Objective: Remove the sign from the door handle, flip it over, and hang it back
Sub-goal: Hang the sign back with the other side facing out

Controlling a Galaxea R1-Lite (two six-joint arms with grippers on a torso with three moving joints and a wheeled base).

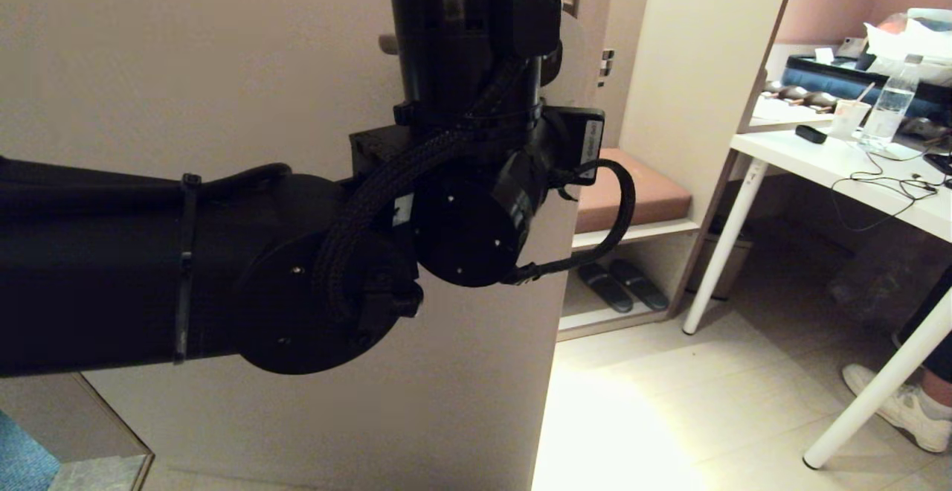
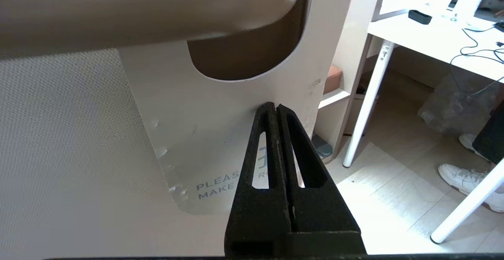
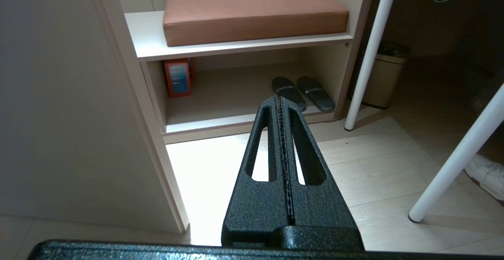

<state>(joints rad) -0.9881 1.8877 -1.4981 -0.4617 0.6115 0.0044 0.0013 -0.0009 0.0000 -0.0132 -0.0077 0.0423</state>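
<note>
Off-white card: the sign point(image 2: 220, 142) hangs on the door handle point(image 2: 138, 8), its "PLEASE MAKE UP ROOM" face toward us, its big hole looped over the lever just above the left gripper point(image 2: 274, 108). We find that gripper's fingers pressed fully together, tips at the card's face below the hole; whether they pinch the card or only touch it, we cannot tell. Which face was out at the start we cannot tell, so progress stays unjudged. Right gripper point(image 3: 280, 101): closed, empty, parked low, pointing roughly level. Beyond it: a shelf unit with an orange-brown cushion point(image 3: 252, 10) and dark slippers point(image 3: 303, 90) beneath. Beside the left gripper, a white tabletop point(image 2: 433, 41) with a bottle and cables.
</note>
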